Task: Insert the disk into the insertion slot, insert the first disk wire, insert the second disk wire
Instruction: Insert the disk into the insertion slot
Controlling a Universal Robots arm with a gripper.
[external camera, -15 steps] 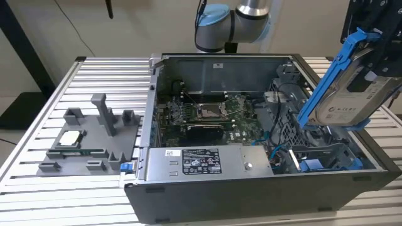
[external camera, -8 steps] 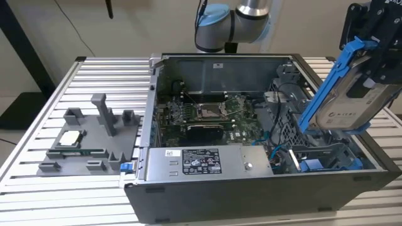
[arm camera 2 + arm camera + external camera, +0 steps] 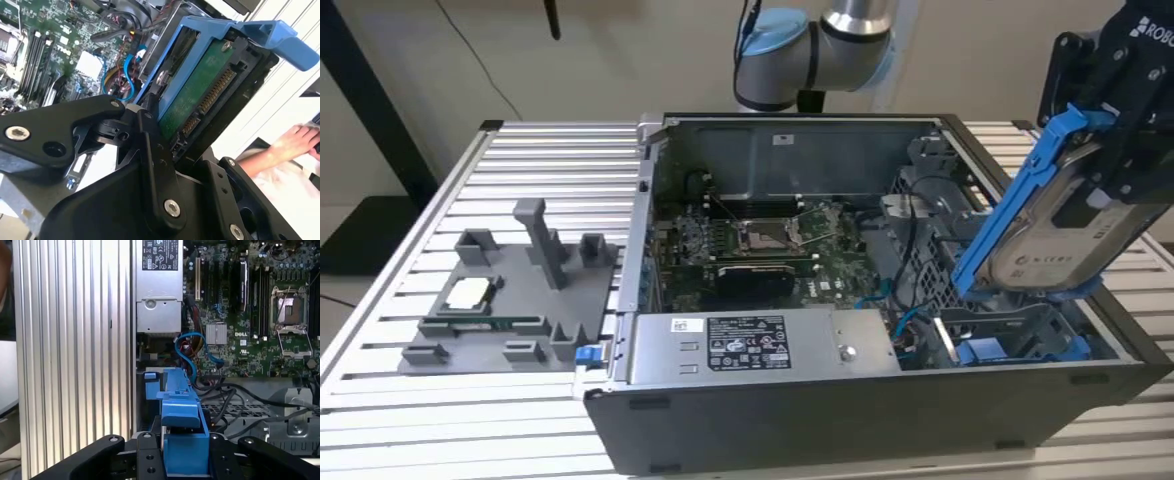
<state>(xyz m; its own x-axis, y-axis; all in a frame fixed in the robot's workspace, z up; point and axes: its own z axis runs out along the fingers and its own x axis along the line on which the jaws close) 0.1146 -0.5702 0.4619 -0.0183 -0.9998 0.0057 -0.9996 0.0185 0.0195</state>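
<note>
The black two-fingered gripper point(image 3: 1110, 170) is clamped on the disk point(image 3: 1047, 235), a flat silver-grey hard drive with a white label clipped in a bright blue plastic carrier frame. It holds the disk in the air over the open dark-grey metal computer case point(image 3: 854, 430), above the case's front corner on the exterior view's right. The disk is steeply tilted – its lower end hangs close over the insertion slot point(image 3: 1007, 325), a narrow bay of grey perforated metal with bright blue plastic rails in that same corner. None of the disk is inside the bay.

In the second wrist view the black fingers point(image 3: 155, 150) press against the disk point(image 3: 200, 90), whose green circuit board and row of connector pins face the camera. A person's hand point(image 3: 295, 142) rests outside the case. In the first wrist view the blue carrier frame point(image 3: 182, 440) sits between the gripper's links.

Inside the case, thin blue cables point(image 3: 192, 347) loop loose beside the bay, between it and the green motherboard point(image 3: 761, 240). The grey labelled power-supply box point(image 3: 761, 345) lies along the case's front wall. Beside the case, on the exterior view's left, a grey plastic fixture tray point(image 3: 507, 300) rests on the slatted aluminium table point(image 3: 400, 420).
</note>
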